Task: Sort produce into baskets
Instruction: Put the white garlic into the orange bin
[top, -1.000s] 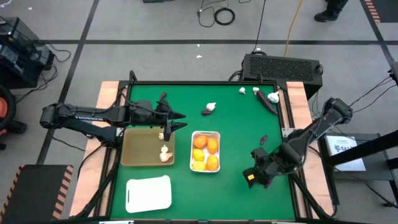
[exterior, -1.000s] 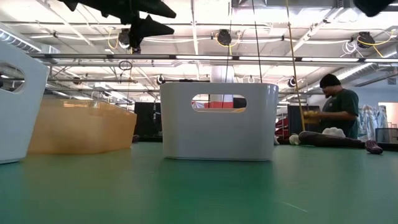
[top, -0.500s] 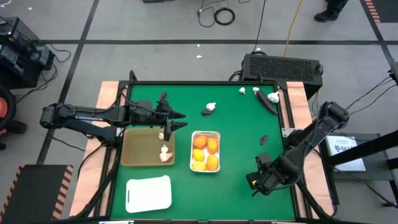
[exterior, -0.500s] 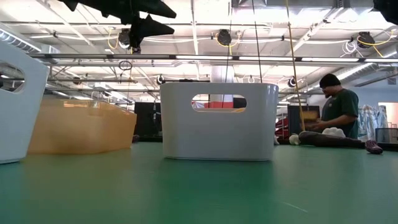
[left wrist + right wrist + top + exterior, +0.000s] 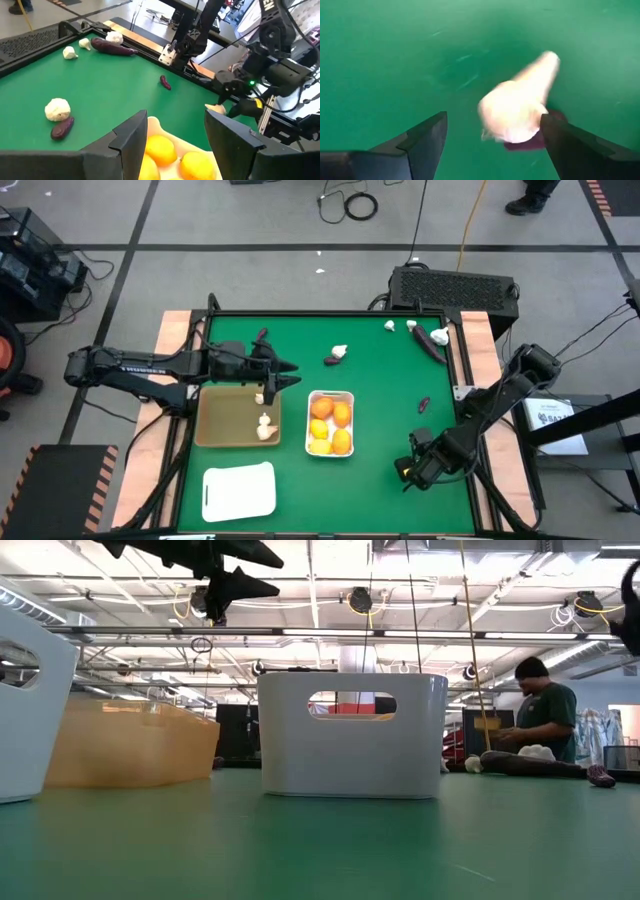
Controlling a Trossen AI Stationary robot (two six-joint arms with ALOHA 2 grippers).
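My right gripper [image 5: 494, 119] hangs open, pointing down, low over the green mat [image 5: 380, 380] near its near right corner [image 5: 405, 471]. A whitish garlic bulb [image 5: 516, 111] lies between its fingers, on a small dark purple piece [image 5: 532, 142]. My left gripper [image 5: 175, 125] is open and holds nothing. It hovers [image 5: 288, 375] between the tan basket [image 5: 225, 420] and the white basket [image 5: 312, 423]. The tan basket holds garlic bulbs [image 5: 265, 426], the white one orange fruits [image 5: 331, 423]. A second white basket [image 5: 240, 490] sits at the near left. My right gripper has the garlic bulb between its open fingers, close to one finger [image 5: 570, 140]. I cannot tell whether that finger touches it.
Loose on the mat lie a garlic bulb [image 5: 340, 352] beside a purple piece [image 5: 331, 361], a small purple piece [image 5: 423, 404], and garlic [image 5: 390, 326] with a long purple vegetable [image 5: 432, 340] at the far right corner. A person [image 5: 545, 720] stands beyond the table.
My right gripper has gone down toward the mat and a little toward the table's near edge.
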